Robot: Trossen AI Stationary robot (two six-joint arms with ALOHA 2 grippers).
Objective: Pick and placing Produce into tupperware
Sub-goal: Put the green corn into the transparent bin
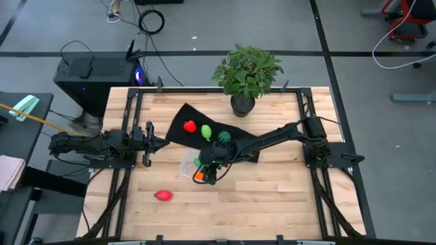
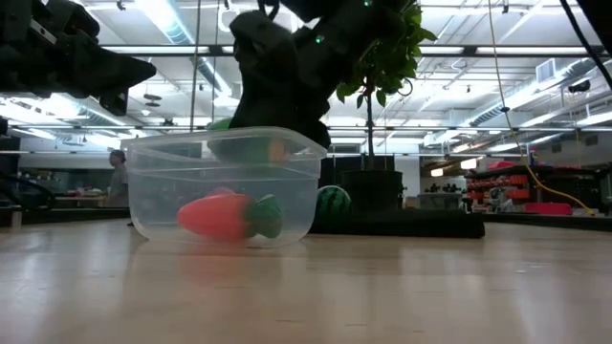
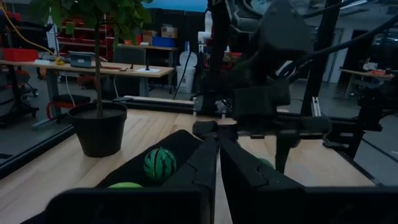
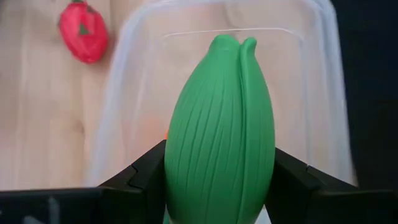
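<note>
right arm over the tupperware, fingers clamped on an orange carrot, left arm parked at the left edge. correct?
Not quite. The right gripper is over the tupperware, but its fingers clamp a green ribbed produce piece, not an orange carrot; the right wrist view shows it. The left gripper is indeed parked at the table's left edge.
</note>
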